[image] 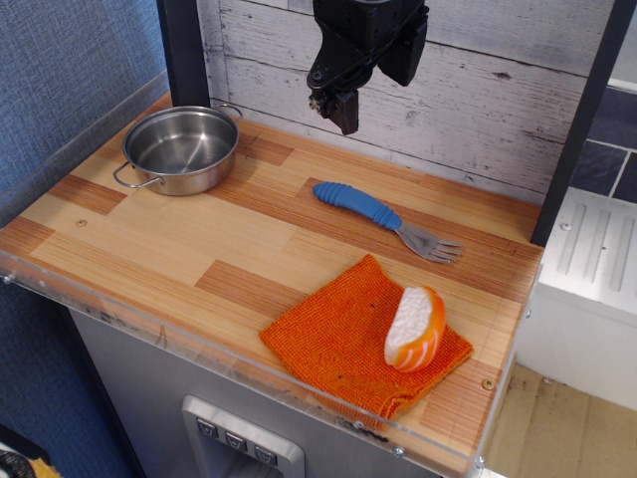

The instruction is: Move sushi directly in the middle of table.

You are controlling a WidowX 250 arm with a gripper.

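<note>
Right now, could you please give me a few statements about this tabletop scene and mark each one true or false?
1. The sushi lies on the orange cloth. True.
2. The steel pot holds the fork. False: the pot is empty; the blue-handled fork lies on the table.
3. The gripper holds the sushi. False: it hangs above the table's back edge, holding nothing.
4. The sushi is near the table's front right corner. True.

A whitewashed plank wall (498,90) fills the top of the frame. Blue textured wall (60,70) covers the upper left. Pale floorboards (567,428) show at lower right.
</note>
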